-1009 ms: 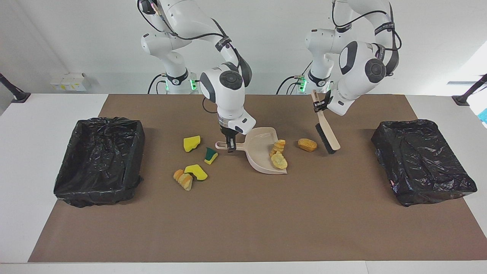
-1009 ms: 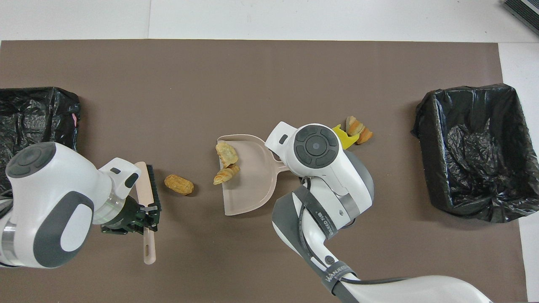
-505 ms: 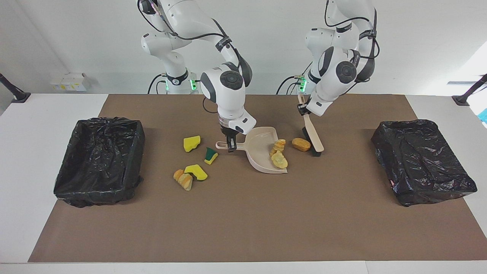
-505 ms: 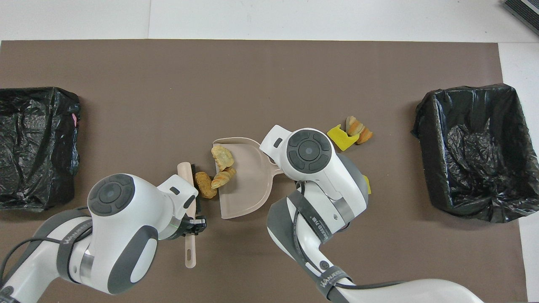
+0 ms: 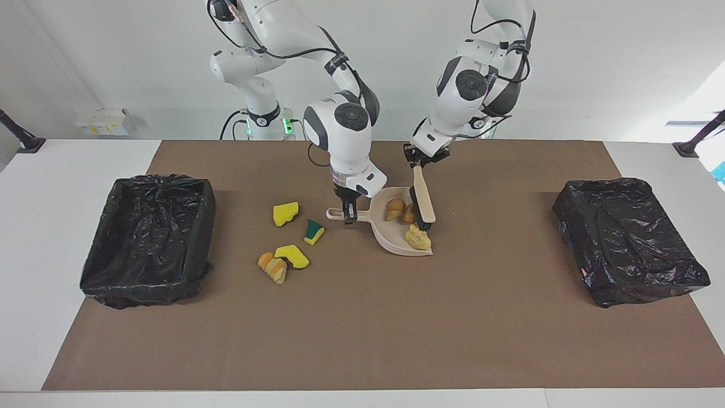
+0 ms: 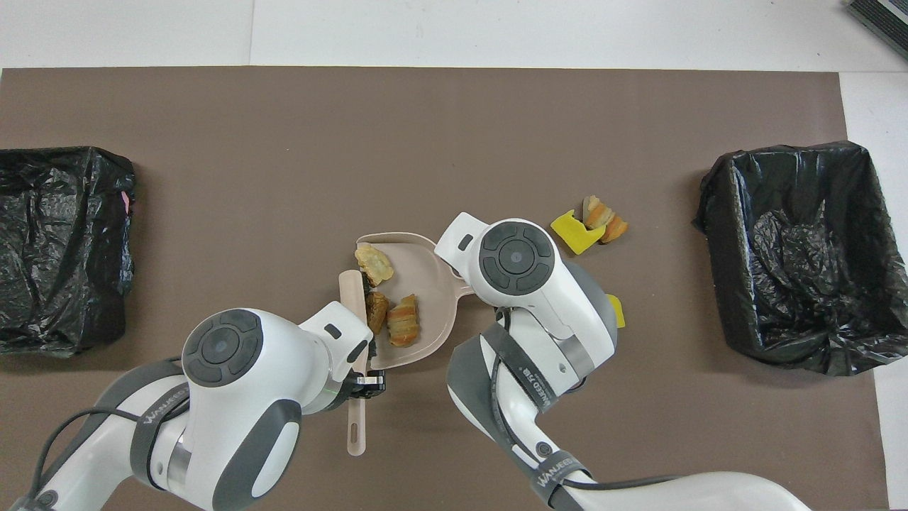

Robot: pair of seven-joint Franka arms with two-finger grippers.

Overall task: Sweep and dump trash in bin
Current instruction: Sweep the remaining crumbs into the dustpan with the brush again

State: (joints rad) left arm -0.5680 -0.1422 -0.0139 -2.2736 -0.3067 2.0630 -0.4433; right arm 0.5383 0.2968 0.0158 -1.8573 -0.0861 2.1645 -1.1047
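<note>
My right gripper (image 5: 347,215) is shut on the handle of the beige dustpan (image 5: 391,235), which rests on the mat. Three tan bread lumps (image 5: 418,238) lie in the pan (image 6: 425,273). My left gripper (image 5: 417,164) is shut on the brush (image 5: 423,198), whose bristles stand at the pan's mouth against the lumps (image 6: 377,311). Beside the pan toward the right arm's end lie a yellow sponge piece (image 5: 285,213), a green-backed piece (image 5: 314,231), another yellow piece (image 5: 291,256) and a bread lump (image 5: 273,267). In the overhead view my right wrist hides its gripper.
A black-lined bin (image 5: 147,238) stands at the right arm's end of the table and another (image 5: 628,238) at the left arm's end. Both show in the overhead view, the first (image 6: 794,255) and the second (image 6: 60,241). A brown mat (image 5: 362,328) covers the table.
My left gripper has swept the brush toward the dustpan, pushing the loose bread lump into it. One of the lumps in the pan has shifted deeper. My right gripper has kept hold of the handle.
</note>
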